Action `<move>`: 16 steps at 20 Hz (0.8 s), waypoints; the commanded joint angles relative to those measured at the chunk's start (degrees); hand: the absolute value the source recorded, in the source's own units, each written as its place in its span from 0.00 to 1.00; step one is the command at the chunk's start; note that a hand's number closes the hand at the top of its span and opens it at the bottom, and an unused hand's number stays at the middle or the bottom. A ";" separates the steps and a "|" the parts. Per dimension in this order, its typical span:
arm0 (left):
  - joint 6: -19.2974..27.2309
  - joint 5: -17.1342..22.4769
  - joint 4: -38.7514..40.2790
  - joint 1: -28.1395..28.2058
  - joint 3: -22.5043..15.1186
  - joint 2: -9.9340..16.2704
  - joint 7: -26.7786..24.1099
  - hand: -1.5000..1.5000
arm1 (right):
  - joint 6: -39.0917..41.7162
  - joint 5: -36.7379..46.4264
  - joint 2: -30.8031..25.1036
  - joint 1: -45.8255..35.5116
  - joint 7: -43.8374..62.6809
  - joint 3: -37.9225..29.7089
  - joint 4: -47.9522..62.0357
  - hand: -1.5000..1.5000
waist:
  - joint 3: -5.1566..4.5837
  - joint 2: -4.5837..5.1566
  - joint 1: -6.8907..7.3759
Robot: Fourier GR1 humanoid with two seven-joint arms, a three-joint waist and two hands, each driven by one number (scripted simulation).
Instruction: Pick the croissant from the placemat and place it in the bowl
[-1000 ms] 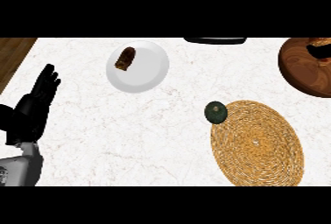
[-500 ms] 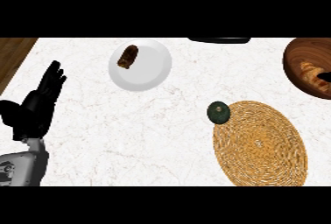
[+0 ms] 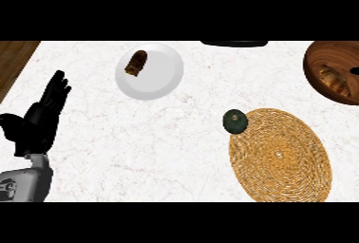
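Croissant (image 3: 335,81) now shows more fully inside the wooden bowl (image 3: 317,66) at 2 o'clock as the view slid left, woven placemat (image 3: 280,154) bare, and the left hand (image 3: 42,118), fingers straight, rests far off at 9 o'clock.

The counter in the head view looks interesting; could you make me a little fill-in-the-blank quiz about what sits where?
1. The croissant lies inside the wooden ____.
2. The brown pastry rests on a white ____.
3. The dark green fruit sits at the upper-left edge of the woven ____.
4. Only one robot hand shows whole, at the view's ____ side, fingers straight.

Missing words: bowl; plate; placemat; left
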 commanded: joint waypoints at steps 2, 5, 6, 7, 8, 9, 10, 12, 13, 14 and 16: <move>-1.15 1.05 0.22 1.99 1.84 1.49 -1.59 0.50 | 2.98 -12.53 -2.52 1.06 -7.19 -12.31 -1.30 0.00 | -0.01 -0.50 -1.21; 0.37 0.30 -1.10 0.64 0.66 0.10 1.34 0.50 | 7.66 -14.87 -5.63 4.64 -8.71 -14.56 -0.15 0.00 | -0.14 -0.47 -1.21; -1.93 1.63 -1.24 0.43 1.89 2.31 0.81 0.50 | 9.18 -15.82 -5.89 6.58 -10.03 -15.40 0.26 0.00 | -0.17 -0.53 -1.22; -1.17 1.69 -1.27 0.78 2.15 1.79 1.56 0.50 | 11.22 -16.12 -7.07 8.67 -11.05 -15.75 0.77 0.00 | -0.12 -0.37 -1.01; -2.16 2.28 -0.02 0.12 1.82 1.54 0.39 0.50 | 12.33 -16.28 -8.65 7.77 -8.13 -15.85 1.34 0.00 | -0.18 -0.29 -0.95; -1.25 0.87 -1.54 2.25 1.27 1.32 0.52 0.50 | 14.94 -16.24 -10.51 9.01 -7.83 -15.57 1.32 0.00 | -0.22 -0.57 -0.97; -0.06 0.62 0.03 -1.10 1.92 1.63 3.03 0.50 | 14.68 -17.40 -8.31 13.55 -13.27 -16.84 1.51 0.00 | -0.12 -0.41 -1.79; -0.20 0.55 0.02 1.06 1.41 0.36 -0.76 0.50 | 20.17 -18.24 -11.84 13.96 -11.02 -17.27 1.89 0.00 | -0.19 -0.52 -1.48; 0.31 0.46 -0.59 -1.32 1.31 0.74 2.58 0.50 | 22.01 -18.97 -11.65 16.89 -13.08 -17.92 2.30 0.00 | -0.15 -0.62 -2.04; 0.61 0.12 1.82 -0.40 1.78 0.29 0.04 0.50 | 22.96 -19.72 -12.82 17.70 -13.55 -18.35 1.49 0.00 | -0.26 -0.78 -2.26; 1.29 -1.03 2.00 -0.61 0.60 -0.55 -0.11 0.50 | 25.70 -20.60 -12.56 19.80 -14.78 -19.00 2.06 0.00 | -0.18 -0.65 -2.00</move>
